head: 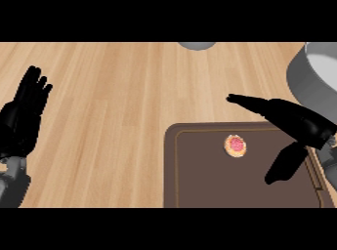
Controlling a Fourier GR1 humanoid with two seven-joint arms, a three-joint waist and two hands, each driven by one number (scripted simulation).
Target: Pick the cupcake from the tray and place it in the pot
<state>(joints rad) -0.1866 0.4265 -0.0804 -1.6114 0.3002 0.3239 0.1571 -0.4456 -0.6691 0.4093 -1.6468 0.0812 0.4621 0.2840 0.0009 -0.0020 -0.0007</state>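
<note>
A small cupcake (235,145) with pink topping sits on the brown tray (200,180) near its far edge. My right hand (301,122) hovers just right of the cupcake, open, fingers stretched to the left over the tray's far rim and thumb hanging down; it does not touch the cupcake. The grey pot (322,78) stands at the upper right, partly cut off by the view's edge. My left hand (19,117) rests open at the far left, fingers up.
A grey round object (197,45) peeks in at the counter's far edge. Bare wooden counter (128,97) lies between the left hand and the tray.
</note>
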